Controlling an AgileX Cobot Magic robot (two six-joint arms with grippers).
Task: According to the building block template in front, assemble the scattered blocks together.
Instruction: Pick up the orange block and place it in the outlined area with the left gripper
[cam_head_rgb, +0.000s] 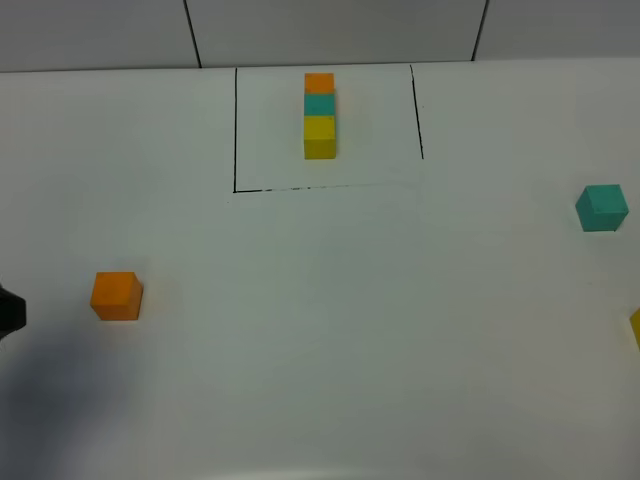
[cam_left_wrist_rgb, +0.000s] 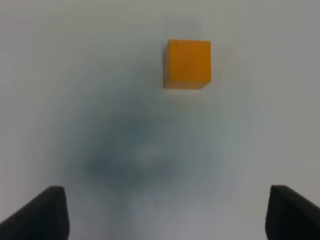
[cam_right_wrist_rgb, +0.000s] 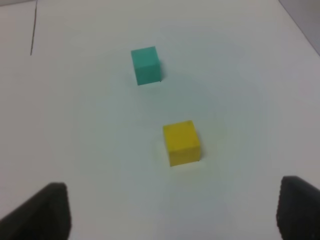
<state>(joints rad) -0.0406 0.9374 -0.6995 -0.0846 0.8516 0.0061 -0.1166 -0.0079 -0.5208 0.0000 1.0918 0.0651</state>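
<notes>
At far centre: template (cam_head_rgb: 320, 115). Orange cube (cam_head_rgb: 117, 296) lies near left, ahead of left gripper (cam_left_wrist_rgb: 165, 212), jaws apart, empty. Teal cube (cam_head_rgb: 601, 208) and yellow cube (cam_right_wrist_rgb: 181, 142) lie at right, apart, ahead of right gripper (cam_right_wrist_rgb: 172, 212), jaws apart, empty.

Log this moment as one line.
left gripper open, orange cube ahead | right gripper open, yellow cube ahead | teal cube loose | template intact

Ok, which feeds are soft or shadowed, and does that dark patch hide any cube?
Left wrist view: soft throughout, grey shadow blotch on the white table beside the small matte orange cube, not covering it; open left pincer blurred. Right wrist view: evenly lit, small matte teal cube and small matte yellow cube readable. Exterior high view: shadow at near left, yellow cube cropped.
</notes>
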